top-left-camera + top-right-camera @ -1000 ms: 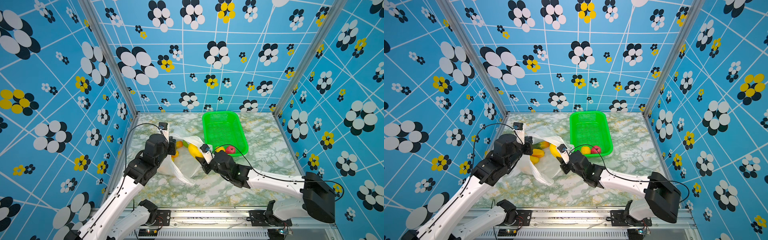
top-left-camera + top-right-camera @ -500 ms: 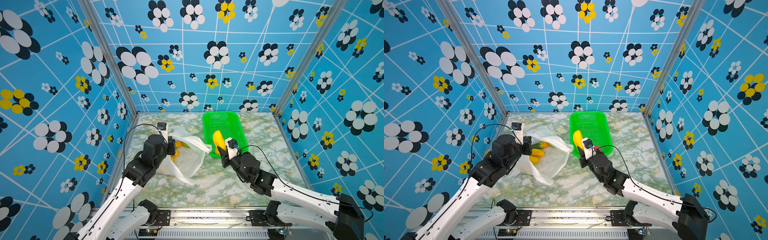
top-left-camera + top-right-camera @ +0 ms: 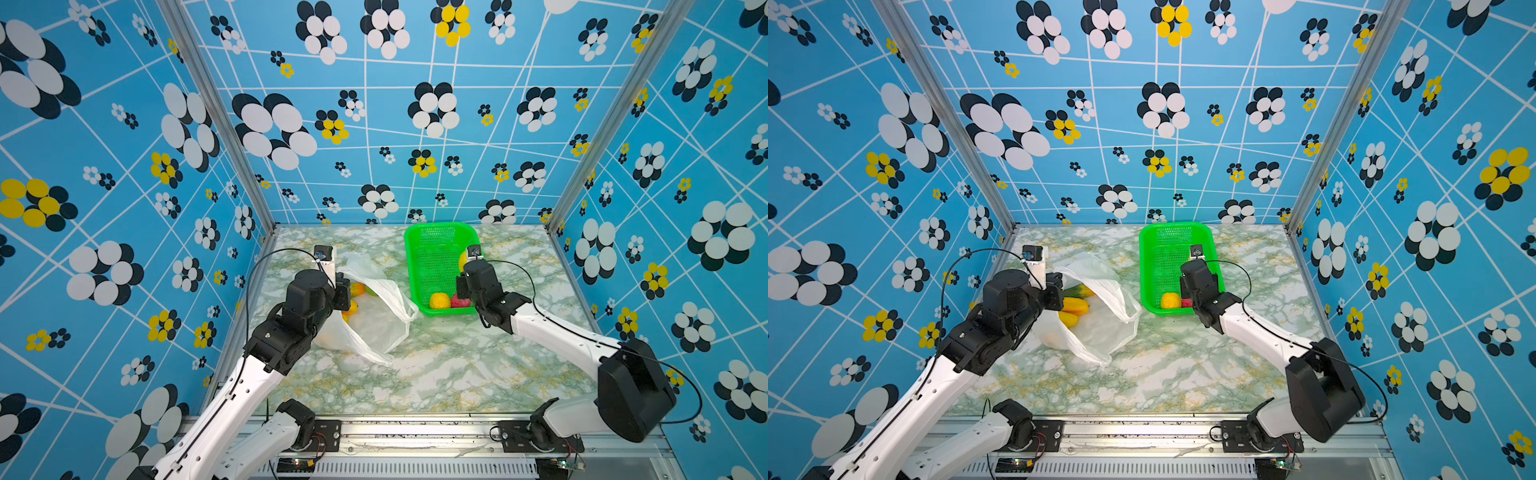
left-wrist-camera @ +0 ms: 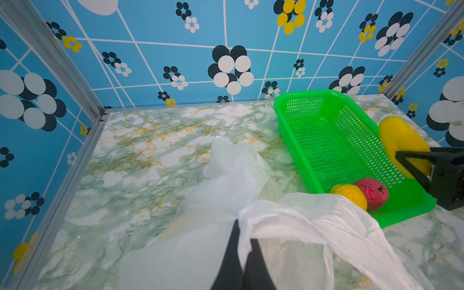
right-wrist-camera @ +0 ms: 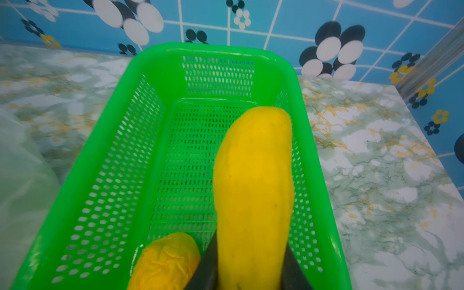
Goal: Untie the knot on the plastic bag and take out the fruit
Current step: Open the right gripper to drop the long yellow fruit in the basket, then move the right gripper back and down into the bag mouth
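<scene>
The white plastic bag [image 3: 376, 322] lies open on the marble table, left of the green basket [image 3: 440, 232]. No knot shows. My left gripper [image 4: 245, 230] is shut on a fold of the bag's rim, holding the mouth up. Inside the bag lie yellow fruit [image 3: 1074, 306] and a green one [image 3: 1074, 291]. My right gripper [image 5: 249, 252] is shut on a long yellow fruit [image 5: 253, 175] and hangs over the basket's near half. An orange-yellow fruit [image 3: 439, 301] and a red one [image 3: 459, 301] rest in the basket's near end.
Blue flowered walls with metal corner posts [image 3: 216, 124] close the table on three sides. The basket's far end [image 5: 216, 75] holds nothing. Bare marble [image 3: 436, 374] stretches in front of the bag and basket.
My right gripper has carried the long yellow fruit from the bag's mouth rightward to above the basket. The left gripper has kept its hold on the bag.
</scene>
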{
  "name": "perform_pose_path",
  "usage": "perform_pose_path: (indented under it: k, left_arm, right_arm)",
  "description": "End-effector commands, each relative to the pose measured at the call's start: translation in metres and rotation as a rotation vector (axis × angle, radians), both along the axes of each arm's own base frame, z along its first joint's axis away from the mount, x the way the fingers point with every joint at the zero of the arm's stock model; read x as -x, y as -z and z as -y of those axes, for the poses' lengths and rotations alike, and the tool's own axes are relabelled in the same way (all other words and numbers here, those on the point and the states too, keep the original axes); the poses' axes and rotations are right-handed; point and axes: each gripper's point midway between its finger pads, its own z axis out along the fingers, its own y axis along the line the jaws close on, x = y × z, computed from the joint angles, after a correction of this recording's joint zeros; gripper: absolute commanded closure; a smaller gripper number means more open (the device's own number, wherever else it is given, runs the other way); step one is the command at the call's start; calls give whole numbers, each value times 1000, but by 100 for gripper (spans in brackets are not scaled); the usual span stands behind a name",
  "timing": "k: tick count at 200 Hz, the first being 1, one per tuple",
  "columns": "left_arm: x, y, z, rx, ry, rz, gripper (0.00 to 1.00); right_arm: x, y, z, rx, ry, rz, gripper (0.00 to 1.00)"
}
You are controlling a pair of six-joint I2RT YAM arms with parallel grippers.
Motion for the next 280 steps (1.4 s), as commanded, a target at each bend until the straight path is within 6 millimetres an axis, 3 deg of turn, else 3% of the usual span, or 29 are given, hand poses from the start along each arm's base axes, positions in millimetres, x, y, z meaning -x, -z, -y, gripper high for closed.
perform_pose_path:
  k: [1, 44, 85, 101, 136, 159, 191, 221, 249, 280]
  left_arm:
    - [0, 6, -4, 1, -17, -14, 100]
    - [0, 5, -4, 2, -18, -12, 100]
    - [0, 5, -5, 0, -24, -10, 100]
    - [1, 5, -5, 2, -21, -8, 100]
    - [1, 4, -5, 3, -21, -5, 100]
    - [0, 5, -1, 8, -3, -9, 100]
    - [0, 2, 4, 11, 23, 0, 100]
    - [3, 0, 9, 18, 61, 50, 100]
    - [9, -7, 6, 37, 64, 102, 97]
    - [11, -8, 13, 45, 103, 107, 100]
  right_arm:
    - [-1, 38, 11, 48, 30, -165, 73]
    - [-15, 70, 17, 81, 73, -252, 72]
    - [-21, 89, 21, 92, 93, -296, 63]
    - [-22, 89, 22, 95, 104, -299, 59]
    - [-20, 83, 24, 85, 109, -281, 41]
    - [-16, 77, 23, 58, 94, -256, 37]
    - [-5, 50, 13, -18, 42, -202, 38]
    - [24, 0, -12, -64, -92, -31, 37]
    - [77, -54, -55, -183, -358, 170, 38]
    - [151, -100, -100, -393, -733, 308, 51]
